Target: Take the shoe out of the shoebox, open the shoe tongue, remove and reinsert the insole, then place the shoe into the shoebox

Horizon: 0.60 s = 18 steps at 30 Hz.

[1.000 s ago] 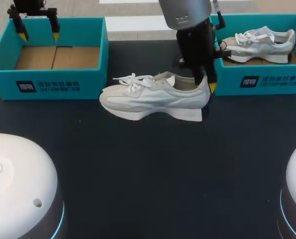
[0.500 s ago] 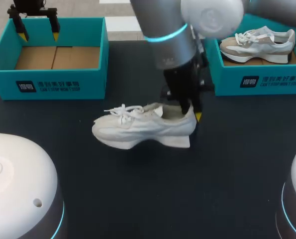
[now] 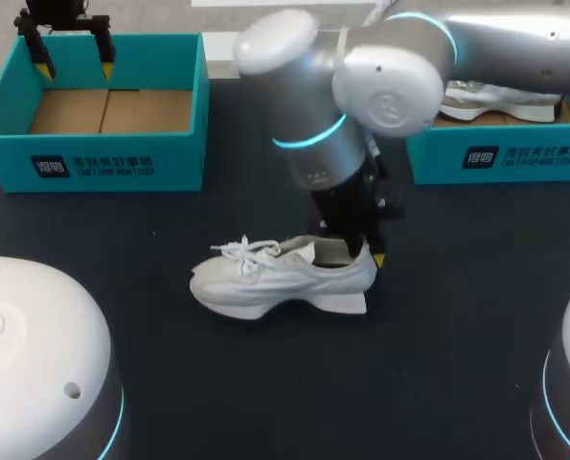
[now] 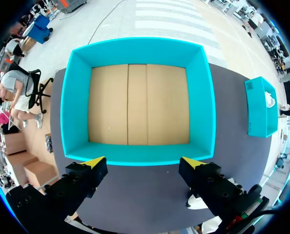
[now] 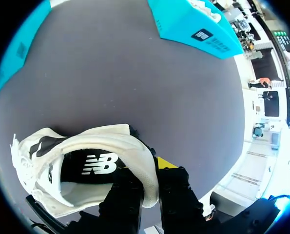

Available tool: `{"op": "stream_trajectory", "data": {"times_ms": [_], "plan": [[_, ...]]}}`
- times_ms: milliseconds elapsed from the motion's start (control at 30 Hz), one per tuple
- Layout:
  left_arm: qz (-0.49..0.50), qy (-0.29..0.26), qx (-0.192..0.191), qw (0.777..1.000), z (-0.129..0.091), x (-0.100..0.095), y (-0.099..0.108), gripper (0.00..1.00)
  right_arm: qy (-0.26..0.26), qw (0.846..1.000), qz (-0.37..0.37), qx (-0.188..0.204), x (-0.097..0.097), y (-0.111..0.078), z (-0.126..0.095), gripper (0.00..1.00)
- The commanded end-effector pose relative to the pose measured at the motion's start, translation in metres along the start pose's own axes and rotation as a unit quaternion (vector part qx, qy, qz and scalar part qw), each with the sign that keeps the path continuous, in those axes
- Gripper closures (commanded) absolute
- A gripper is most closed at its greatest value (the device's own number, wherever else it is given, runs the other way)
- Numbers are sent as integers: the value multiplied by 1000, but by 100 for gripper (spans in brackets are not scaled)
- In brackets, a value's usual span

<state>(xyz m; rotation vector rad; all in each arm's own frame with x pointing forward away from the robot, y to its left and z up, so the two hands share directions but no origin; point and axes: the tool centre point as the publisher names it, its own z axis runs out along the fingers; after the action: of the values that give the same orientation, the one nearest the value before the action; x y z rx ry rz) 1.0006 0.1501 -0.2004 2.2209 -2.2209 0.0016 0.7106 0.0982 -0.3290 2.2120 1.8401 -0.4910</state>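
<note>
A white shoe [image 3: 280,276] is held just above the dark table near the middle, toe toward the left. My right gripper [image 3: 369,252] is shut on its heel collar; in the right wrist view one finger is inside the shoe [image 5: 86,163] and the other outside the heel, with a dark insole [image 5: 93,165] showing within. The right gripper [image 5: 149,168] pinches the heel rim. My left gripper [image 3: 72,56] hangs open over the far edge of the empty left shoebox [image 3: 102,158]. In the left wrist view this empty shoebox [image 4: 137,156] lies ahead of the open left gripper [image 4: 144,163].
A second teal shoebox [image 3: 500,158] at the back right holds another white shoe [image 3: 500,96], partly hidden by my right arm. Two white robot bases [image 3: 35,364] sit at the near corners. Bare dark table surrounds the shoe.
My right arm has carried the shoe by its heel from beside the right box toward the near middle of the table and lowered it. The left arm has not moved.
</note>
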Motion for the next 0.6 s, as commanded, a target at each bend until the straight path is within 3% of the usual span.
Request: {"op": "stream_trajectory", "data": {"times_ms": [33,333,467,600], "plan": [[0,0,0,1000,0,0,0,0,-5,1000,-10,-14,3,-3,5,100],[0,0,0,1000,0,0,0,0,-8,1000,13,-22,5,4,19,100],[0,0,0,1000,0,0,0,0,-51,998,7,-29,7,6,25,100],[0,0,0,1000,0,0,0,0,-39,999,17,-24,5,6,26,100]]}}
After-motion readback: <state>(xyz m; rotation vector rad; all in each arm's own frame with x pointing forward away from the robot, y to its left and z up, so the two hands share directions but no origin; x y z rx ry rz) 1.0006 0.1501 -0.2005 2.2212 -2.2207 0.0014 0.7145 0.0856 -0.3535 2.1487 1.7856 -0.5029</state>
